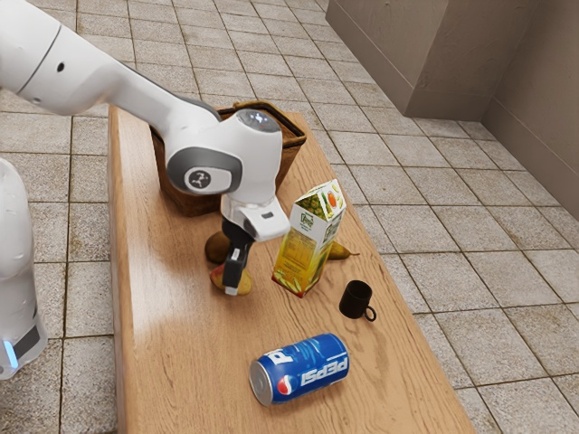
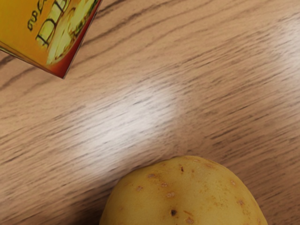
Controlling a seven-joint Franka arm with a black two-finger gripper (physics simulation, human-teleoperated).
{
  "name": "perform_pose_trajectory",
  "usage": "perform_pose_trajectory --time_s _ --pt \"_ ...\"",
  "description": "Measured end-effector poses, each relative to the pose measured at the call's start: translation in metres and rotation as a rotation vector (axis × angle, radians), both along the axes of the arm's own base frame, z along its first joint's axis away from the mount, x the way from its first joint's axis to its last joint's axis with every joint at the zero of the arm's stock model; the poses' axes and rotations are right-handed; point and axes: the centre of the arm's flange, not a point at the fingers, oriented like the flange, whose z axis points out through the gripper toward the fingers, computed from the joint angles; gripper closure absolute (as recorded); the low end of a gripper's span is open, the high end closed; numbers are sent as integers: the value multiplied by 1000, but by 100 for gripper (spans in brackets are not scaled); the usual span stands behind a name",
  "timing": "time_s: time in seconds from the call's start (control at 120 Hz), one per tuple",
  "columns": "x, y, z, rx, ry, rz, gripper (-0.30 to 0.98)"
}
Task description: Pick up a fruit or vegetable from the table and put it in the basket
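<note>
A potato (image 2: 183, 199) sits right at the black gripper (image 1: 233, 286), outside the woven basket (image 1: 185, 198) on a wooden table (image 1: 181, 371) — whether the grip is spread or clamped, one cannot tell. A drink carton (image 1: 306, 249) stands near; a Pepsi can (image 1: 306, 368) lies on its side beyond.

Tbl (image 1: 181, 371): bskt (image 1: 184, 197), ctn (image 1: 305, 255), can (image 1: 303, 366), mug (image 1: 355, 300), pear (image 1: 339, 251)

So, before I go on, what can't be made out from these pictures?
- Basket contents: exterior view, hidden by the arm.
- Brown round thing: exterior view, partly behind the gripper; kind unclear.
- Pear: exterior view, one end behind the carton.
- Potato: wrist view, cut off by the lower edge.
- Carton: wrist view, mostly cut off at the upper left corner.
</note>
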Motion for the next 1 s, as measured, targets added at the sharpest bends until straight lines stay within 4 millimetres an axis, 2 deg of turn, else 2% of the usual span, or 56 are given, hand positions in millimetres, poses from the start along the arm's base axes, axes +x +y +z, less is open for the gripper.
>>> perform_pose_trajectory --time_s 0.433,0.867,0.917,1.0 --pt "0 1 -4 4 6 5 6" --pt "-1 1 -3 21 11 -5 25" --pt "-1 1 -2 24 11 -7 26" --pt "2 -3 10 27 0 -14 28"
